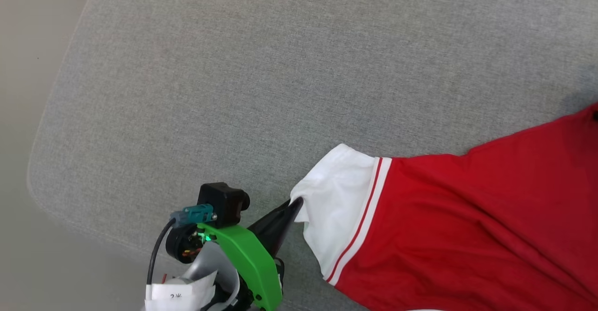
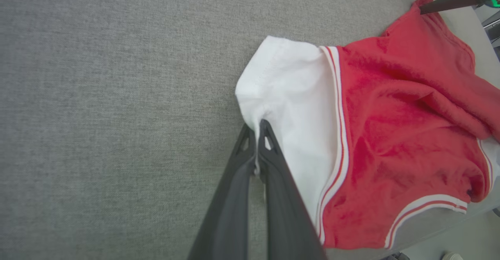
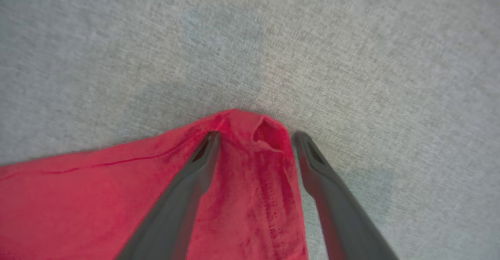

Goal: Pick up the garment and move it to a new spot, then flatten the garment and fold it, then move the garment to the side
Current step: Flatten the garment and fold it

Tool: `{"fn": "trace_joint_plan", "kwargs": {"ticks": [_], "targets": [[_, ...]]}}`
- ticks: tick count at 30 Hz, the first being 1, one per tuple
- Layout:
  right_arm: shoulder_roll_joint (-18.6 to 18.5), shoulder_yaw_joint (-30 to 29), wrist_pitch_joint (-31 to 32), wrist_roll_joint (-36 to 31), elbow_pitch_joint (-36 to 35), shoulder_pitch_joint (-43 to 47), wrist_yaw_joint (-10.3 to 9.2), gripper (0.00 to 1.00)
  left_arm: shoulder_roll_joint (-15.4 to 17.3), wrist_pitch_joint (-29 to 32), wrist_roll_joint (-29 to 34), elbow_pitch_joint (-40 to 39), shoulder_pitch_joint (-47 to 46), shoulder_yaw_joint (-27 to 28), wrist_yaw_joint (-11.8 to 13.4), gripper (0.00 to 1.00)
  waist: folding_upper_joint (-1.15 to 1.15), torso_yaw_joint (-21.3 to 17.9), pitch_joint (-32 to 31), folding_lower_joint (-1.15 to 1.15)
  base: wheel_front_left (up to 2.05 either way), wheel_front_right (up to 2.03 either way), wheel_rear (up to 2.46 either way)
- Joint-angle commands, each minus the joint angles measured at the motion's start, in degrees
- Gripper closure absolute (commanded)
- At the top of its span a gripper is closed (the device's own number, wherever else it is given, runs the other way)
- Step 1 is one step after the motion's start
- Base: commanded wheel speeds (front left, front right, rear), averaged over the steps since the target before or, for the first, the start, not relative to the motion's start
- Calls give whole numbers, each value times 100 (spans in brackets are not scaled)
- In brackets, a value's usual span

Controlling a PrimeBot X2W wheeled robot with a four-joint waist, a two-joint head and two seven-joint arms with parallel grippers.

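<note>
The garment is a red T-shirt with a white, red-striped sleeve, lying on the grey cushion at the lower right of the head view. My left gripper is shut on the sleeve's edge; in the left wrist view the white cloth is pinched between the closed fingers. My right gripper stands open, its two fingers straddling a red corner of the garment that lies loose between them. Another dark finger touches the garment's far corner in the left wrist view.
The grey fabric cushion spreads wide above and left of the garment. Its rounded left edge meets a pale floor. The cushion's near edge runs close under the garment's striped hem.
</note>
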Motion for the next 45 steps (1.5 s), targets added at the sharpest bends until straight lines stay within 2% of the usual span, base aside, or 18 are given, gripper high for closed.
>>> {"fn": "trace_joint_plan", "kwargs": {"ticks": [1,3,10,15,24,35,45], "targets": [[100,148,48,63,178,249,-5,42,-21,-28,30,16,-141,4,-32,100,0,42,19,0,0,0,0],[106,163,38,69,197,308,-5,100,-18,-52,22,47,-151,31,-19,100,0,47,10,0,0,0,0],[228,198,-405,142,253,297,-5,100,47,-103,5,133,-155,107,-2,100,0,-60,-185,0,0,0,0],[440,160,-1046,213,405,176,-5,100,67,-201,-14,175,-150,191,26,100,0,-237,-498,0,0,0,0],[587,364,-2280,416,658,-25,-5,100,181,-456,-33,84,-187,537,152,100,0,-684,-1221,0,0,0,0],[509,563,-3442,798,620,-185,-5,100,477,-597,89,-151,-624,1064,331,100,0,-1274,-1888,0,0,0,0],[489,450,-4079,1000,242,-13,-5,100,631,-741,319,-354,-1091,1431,574,100,0,-1642,-2343,0,0,0,0]]}}
